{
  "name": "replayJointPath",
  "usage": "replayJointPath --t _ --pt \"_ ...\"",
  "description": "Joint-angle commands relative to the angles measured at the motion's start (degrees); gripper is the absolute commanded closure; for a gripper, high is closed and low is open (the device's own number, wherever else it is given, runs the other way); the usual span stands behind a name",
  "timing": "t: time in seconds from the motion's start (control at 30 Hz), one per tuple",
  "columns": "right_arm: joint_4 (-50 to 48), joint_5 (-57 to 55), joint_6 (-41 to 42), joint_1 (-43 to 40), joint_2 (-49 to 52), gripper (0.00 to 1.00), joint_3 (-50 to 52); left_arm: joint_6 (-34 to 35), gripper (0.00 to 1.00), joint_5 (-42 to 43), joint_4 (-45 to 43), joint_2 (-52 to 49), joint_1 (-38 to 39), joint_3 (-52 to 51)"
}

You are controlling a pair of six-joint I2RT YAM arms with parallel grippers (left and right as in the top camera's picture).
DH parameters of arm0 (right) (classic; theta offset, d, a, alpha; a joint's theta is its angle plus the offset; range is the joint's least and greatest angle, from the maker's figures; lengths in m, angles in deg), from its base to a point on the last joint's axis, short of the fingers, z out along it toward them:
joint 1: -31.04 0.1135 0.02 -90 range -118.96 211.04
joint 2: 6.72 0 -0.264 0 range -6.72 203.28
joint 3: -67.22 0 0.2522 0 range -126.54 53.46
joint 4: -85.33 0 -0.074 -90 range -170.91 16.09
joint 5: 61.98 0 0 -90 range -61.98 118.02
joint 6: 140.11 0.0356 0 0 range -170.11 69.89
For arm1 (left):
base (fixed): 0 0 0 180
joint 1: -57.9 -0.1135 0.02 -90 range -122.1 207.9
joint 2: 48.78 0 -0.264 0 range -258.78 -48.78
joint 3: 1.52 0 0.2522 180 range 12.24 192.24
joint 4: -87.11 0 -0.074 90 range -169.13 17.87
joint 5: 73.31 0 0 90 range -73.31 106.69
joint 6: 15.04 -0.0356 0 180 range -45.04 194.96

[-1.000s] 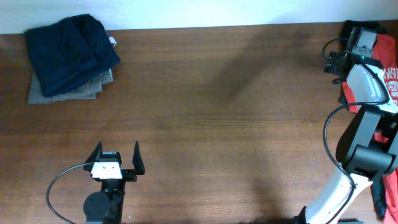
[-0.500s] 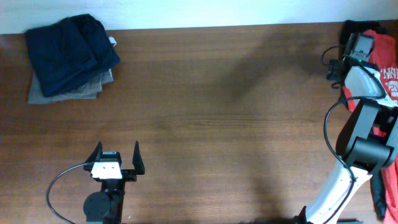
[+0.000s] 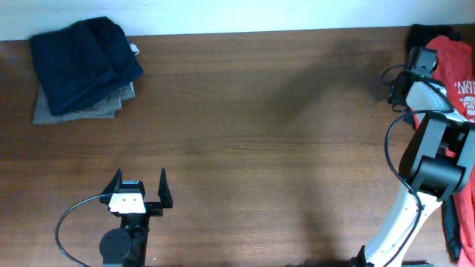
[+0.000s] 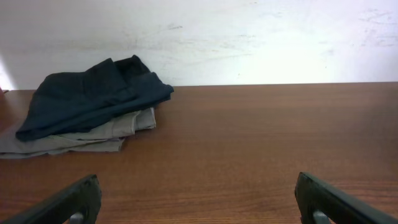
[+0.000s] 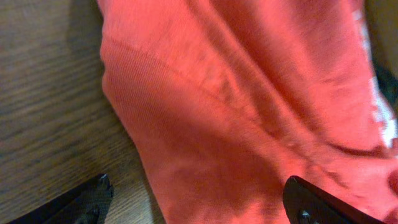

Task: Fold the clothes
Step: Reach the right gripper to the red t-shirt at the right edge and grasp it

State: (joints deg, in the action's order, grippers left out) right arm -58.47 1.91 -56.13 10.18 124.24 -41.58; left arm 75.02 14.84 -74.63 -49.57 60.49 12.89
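Both spread wide: right claw (image 5: 196,193) over the red-orange T-shirt (image 5: 236,93), left claw (image 3: 139,179) well apart from it

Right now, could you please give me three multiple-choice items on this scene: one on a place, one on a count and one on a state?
1. Where on the table does the red shirt lie?
A right edge
B middle
C left edge
2. How many garments are in the folded stack?
A one
B two
C four
3. How are the left fingers?
A open and empty
B shut on the red shirt
C shut on the stack
Answers: 1 A, the overhead view shows it at the right edge. 2 B, a navy piece lies on a grey one. 3 A, they stand apart over bare wood.
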Motion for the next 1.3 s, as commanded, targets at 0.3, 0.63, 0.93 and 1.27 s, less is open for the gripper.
replayJointPath --t 0.3,0.63,0.93,1.27 --pt "0.0 -1.6 0.3 -0.2 1.6 0.23 -1.1 0.2 0.01 0.6 0.3 0.4 -0.3 -0.1" --pt "-0.1 -1.6 0.5 -0.2 1.6 0.45 -1.1 0.2 0.01 0.6 0.3 0.4 -0.3 -0.1" --pt "-0.2 -1.6 0.5 -0.2 1.6 0.94 -1.1 0.2 0.01 0.6 0.3 0.4 -0.3 -0.1" --pt "0.0 -1.2 0.5 0.0 1.6 0.3 -1.1 0.2 0.01 0.6 0.3 0.4 -0.3 -0.1"
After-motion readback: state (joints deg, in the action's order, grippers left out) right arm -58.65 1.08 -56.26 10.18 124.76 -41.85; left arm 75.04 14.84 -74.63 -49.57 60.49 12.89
